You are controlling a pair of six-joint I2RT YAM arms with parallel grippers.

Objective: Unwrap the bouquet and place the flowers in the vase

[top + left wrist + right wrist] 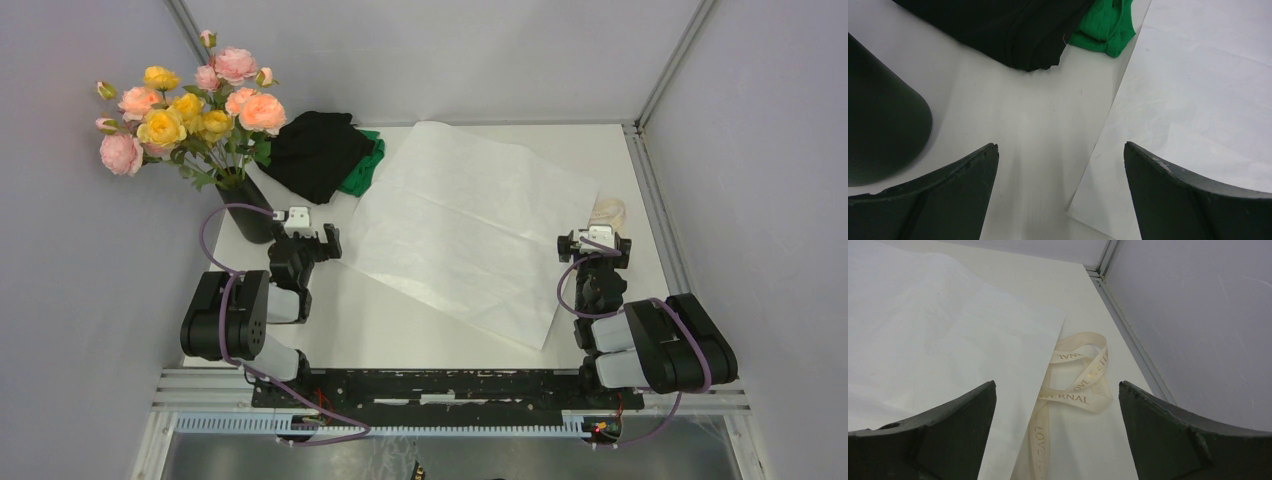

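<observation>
Vase (pixel 250 226) upright, flowers (pixel 162 128) pointing up — left jaws, right jaws spread, empty.

high rear overview, close wrists, shared paper (pixel 470 220)

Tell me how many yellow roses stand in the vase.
4 yellow roses, all in the black vase: the largest low on the left, one at the top, one in the middle, one to its right. Pink blooms may hide more.
</observation>
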